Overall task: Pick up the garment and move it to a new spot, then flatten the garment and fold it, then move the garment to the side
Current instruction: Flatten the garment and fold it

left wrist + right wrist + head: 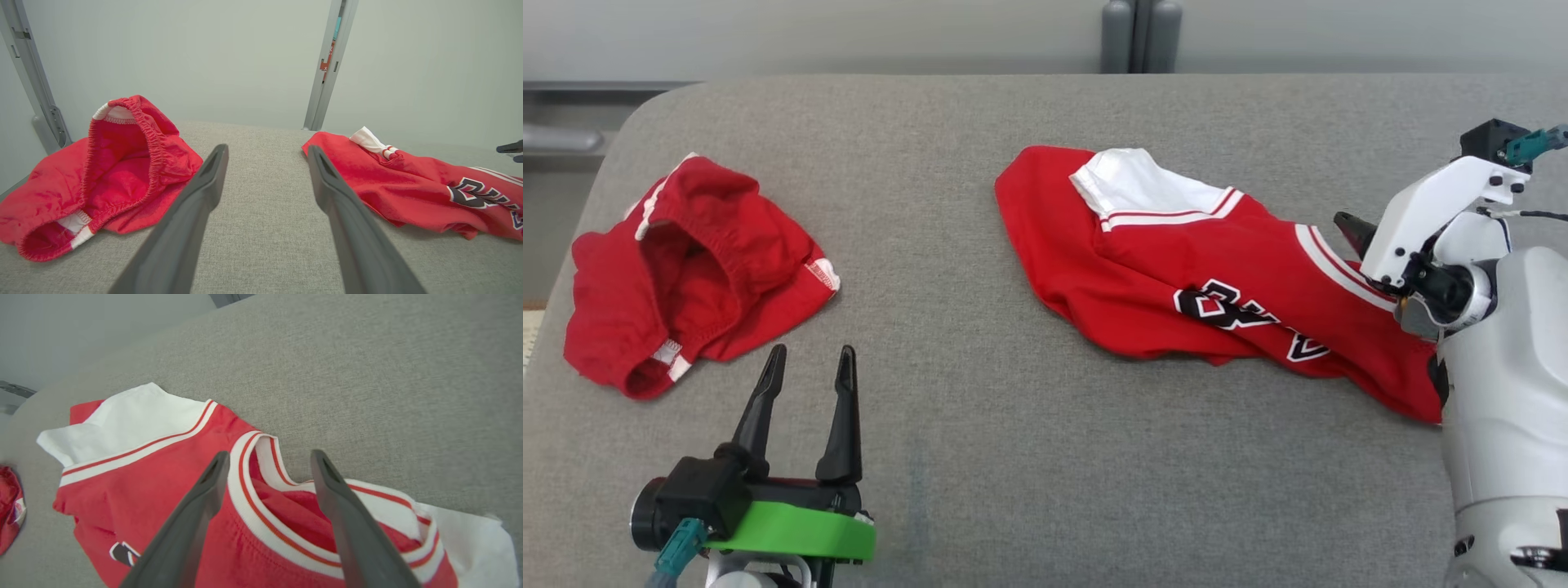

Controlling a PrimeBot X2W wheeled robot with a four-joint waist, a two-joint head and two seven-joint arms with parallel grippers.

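Head view: a soft, white-sleeved red jersey [1176,269] is noted at three o'clock on the grey bench [1013,457]. Left wrist view: left fingers [192,220] spread, empty. Right wrist view: right fingers [359,539], spread and empty, are held over the striped collar [241,498]; limp cloth, judged best pinched there.

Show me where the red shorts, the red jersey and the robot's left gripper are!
red shorts [605,322]: head view, on the red cloth of one leg.
red jersey [1094,261]: head view, on the red front, left of the lettering.
left gripper [813,353]: head view, midway between its open fingertips.
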